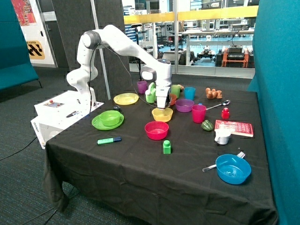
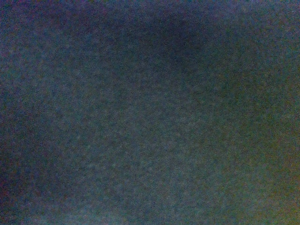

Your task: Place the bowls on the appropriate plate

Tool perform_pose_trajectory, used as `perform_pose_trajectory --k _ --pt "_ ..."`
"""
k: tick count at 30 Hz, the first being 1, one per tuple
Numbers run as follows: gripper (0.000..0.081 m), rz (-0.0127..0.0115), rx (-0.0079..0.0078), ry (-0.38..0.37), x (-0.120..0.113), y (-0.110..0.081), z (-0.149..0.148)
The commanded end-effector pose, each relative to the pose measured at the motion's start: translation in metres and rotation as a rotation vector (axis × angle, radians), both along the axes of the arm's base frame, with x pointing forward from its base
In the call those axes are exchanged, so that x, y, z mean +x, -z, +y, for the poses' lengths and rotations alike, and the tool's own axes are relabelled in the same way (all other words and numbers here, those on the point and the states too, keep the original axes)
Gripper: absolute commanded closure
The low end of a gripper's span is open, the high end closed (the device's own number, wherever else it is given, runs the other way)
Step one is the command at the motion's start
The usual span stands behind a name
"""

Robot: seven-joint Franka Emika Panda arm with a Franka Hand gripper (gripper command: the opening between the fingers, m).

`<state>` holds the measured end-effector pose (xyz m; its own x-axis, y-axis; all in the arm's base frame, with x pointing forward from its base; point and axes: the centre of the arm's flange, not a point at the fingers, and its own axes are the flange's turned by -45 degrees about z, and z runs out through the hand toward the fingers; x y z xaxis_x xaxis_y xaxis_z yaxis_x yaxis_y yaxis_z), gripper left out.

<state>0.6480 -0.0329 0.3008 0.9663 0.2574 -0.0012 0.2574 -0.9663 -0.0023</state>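
The white arm's two-finger gripper reaches down onto the far rim of the small round yellow plastic bowl, which sits on the black tablecloth just beyond the pink-red bowl; whether the jaws are spread or pinching the rim cannot be told, and the wrist view shows only dark blur; the lime green plastic bowl rests on the green plate to the left; the yellow plate lies farther back, bare.
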Motion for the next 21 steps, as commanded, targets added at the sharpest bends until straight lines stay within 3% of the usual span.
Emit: perform_pose_trajectory --k 1,21 --pt "0.0808 -0.0017 -0.0019 -0.005 -0.006 -0.001 0.004" --pt "0.0808 -0.0018 -0.0019 -0.049 -0.028 -0.054 0.015"
